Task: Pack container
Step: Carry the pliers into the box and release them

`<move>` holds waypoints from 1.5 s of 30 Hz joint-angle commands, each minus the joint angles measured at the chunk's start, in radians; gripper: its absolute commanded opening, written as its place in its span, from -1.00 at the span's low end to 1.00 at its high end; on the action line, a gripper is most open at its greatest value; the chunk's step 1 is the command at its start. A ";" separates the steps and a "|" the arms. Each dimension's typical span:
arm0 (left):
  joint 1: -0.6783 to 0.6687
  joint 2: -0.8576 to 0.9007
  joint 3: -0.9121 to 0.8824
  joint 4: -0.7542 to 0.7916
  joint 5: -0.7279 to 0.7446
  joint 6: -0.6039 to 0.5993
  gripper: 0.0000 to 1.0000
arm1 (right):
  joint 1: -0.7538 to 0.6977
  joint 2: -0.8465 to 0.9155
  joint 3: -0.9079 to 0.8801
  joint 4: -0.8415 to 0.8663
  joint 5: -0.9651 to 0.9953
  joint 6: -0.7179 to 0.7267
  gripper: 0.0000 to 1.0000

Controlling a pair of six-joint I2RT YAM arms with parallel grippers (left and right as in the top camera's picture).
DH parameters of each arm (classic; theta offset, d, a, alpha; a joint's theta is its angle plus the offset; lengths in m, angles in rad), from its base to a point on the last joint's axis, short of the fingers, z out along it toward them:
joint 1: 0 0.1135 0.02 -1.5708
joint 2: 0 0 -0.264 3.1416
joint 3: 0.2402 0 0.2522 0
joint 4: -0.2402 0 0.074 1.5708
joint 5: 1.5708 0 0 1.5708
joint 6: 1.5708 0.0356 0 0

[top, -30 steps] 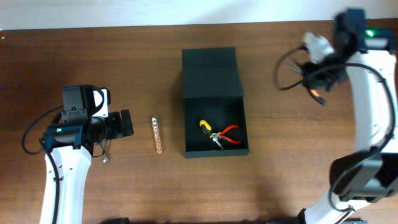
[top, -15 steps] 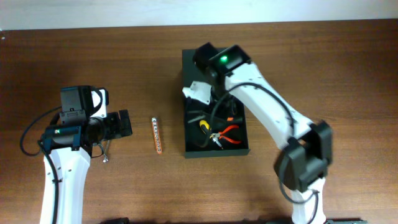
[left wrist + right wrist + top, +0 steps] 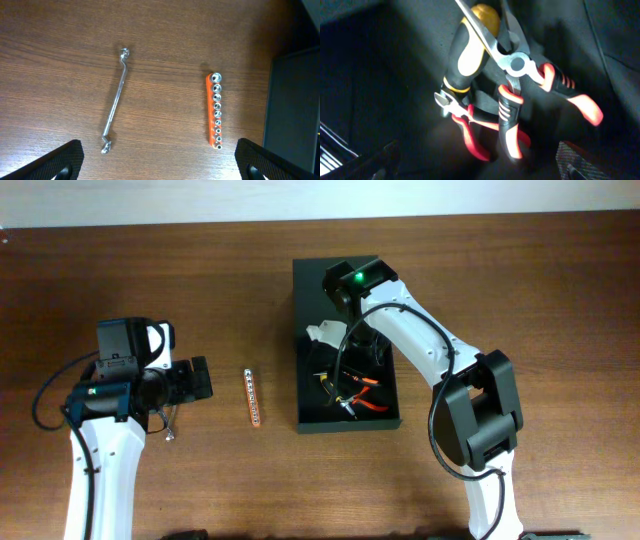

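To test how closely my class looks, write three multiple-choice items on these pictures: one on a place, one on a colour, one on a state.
1. Where does the socket rail lie?
A on the table, between the wrench and the container
B inside the container
C under the wrench

2. What colour is the rail's strip?
A blue
B green
C orange

3. How is the left pincer?
A shut on the wrench
B open, empty
C shut on the rail

Key:
1 A, the left wrist view shows it there.
2 C, the strip shows orange.
3 B, its fingers stand wide apart, nothing between them.
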 commanded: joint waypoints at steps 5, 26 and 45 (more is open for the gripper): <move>-0.024 -0.023 0.093 -0.015 0.056 0.088 0.98 | -0.035 -0.109 0.311 -0.076 0.141 0.212 0.98; -0.404 0.391 0.225 -0.136 -0.048 -0.304 0.98 | -0.819 -0.271 0.591 -0.256 0.065 0.441 0.98; -0.337 0.709 0.213 0.003 0.019 -0.331 0.98 | -0.832 -0.269 0.227 -0.089 0.065 0.441 0.98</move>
